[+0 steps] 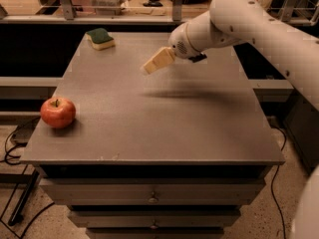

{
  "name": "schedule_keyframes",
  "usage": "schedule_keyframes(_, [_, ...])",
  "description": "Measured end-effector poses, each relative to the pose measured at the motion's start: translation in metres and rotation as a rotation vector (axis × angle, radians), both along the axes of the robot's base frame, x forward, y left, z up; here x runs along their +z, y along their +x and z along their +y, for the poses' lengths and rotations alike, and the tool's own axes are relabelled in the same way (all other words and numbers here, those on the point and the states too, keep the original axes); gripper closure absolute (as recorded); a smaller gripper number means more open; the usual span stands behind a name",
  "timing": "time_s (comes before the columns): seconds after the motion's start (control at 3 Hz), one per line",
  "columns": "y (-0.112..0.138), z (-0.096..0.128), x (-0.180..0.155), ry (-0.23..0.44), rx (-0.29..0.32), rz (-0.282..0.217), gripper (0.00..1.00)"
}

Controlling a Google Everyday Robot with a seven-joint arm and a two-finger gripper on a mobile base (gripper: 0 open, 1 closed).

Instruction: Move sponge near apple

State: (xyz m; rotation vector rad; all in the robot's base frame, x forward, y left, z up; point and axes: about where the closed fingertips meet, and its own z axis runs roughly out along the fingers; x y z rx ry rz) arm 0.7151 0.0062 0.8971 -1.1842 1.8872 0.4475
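Tool (155, 61) hovers over the worktop (164, 133), open or closed I cannot tell; sponge (100, 38) lies left and farther, apple (58, 112) near-left.

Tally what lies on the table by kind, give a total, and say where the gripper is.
Sponge: 1
Apple: 1
Small dark object: 1
Total: 3
The dark object under the arm's wrist is partly hidden. The gripper hovers above the table, right of the sponge, apart from the sponge and apple.
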Motion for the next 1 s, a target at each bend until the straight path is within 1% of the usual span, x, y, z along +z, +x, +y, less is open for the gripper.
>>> schedule_keyframes(0.33, [0.020,0.043,-0.008,0.056,0.043,0.037,0.00])
schedule_keyframes(0.67, [0.020,0.044,-0.008,0.056,0.043,0.038,0.00])
schedule_keyframes(1.0, [0.027,0.057,-0.014,0.077,0.044,0.041,0.00])
